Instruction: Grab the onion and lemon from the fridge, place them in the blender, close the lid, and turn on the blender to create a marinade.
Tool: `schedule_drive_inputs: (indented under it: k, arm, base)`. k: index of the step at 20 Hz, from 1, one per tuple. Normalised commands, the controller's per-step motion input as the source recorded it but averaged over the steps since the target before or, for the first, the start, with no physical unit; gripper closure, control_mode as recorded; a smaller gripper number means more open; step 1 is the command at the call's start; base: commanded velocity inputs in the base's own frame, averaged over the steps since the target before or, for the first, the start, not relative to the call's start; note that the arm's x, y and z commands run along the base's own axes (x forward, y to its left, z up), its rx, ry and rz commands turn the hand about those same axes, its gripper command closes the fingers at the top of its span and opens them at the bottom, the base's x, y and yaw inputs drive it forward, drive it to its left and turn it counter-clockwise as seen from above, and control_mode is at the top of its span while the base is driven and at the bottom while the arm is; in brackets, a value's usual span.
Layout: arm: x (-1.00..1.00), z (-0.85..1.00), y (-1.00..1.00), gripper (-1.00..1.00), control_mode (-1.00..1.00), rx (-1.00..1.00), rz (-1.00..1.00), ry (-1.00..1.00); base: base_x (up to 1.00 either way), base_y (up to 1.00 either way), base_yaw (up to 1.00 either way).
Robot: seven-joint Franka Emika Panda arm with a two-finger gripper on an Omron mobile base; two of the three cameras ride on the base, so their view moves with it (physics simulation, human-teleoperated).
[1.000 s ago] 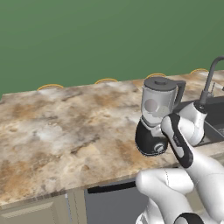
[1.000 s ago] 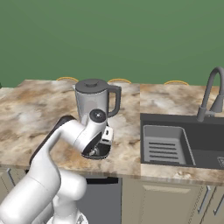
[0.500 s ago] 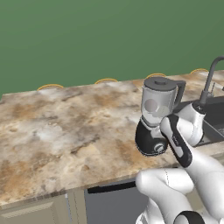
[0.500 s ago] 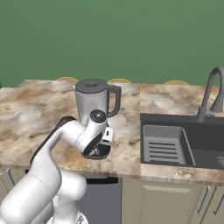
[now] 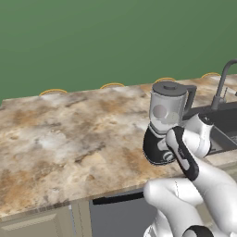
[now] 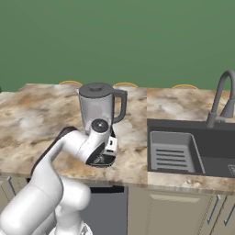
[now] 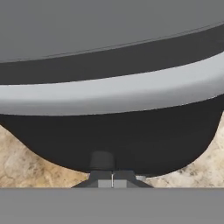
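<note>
The blender [image 5: 163, 121] stands on the marble counter, its translucent jar [image 6: 97, 110] capped by the dark lid [image 5: 169, 86] [image 6: 95, 88]. Through the jar wall I see the pale onion [image 5: 159, 111] and, beside it, the lemon [image 5: 172, 118]. My gripper [image 7: 112, 178] is shut with nothing between its fingers, its tips pressed against the front of the black blender base [image 7: 113, 140] at a small knob. From the right base view the gripper [image 6: 104, 158] sits low against the base. The fridge is out of view.
A dark sink [image 6: 183, 147] with a curved faucet [image 6: 220, 98] lies right of the blender. Yellow rims [image 5: 53, 92] show along the counter's back edge by the green wall. Bare marble counter [image 5: 69, 134] stretches to the left.
</note>
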Motion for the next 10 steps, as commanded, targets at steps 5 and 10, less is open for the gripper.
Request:
schedule_drive_inputs:
  k: [5,10]
  arm:
    - [0.00,-0.01,0.12,1.00,-1.00,-0.02,0.00,-0.01]
    - [0.00,0.03,0.02,1.00,-1.00,0.00,0.00,-0.07]
  base:
    - [0.00,0.00,0.00]
    - [0.00,0.00,0.00]
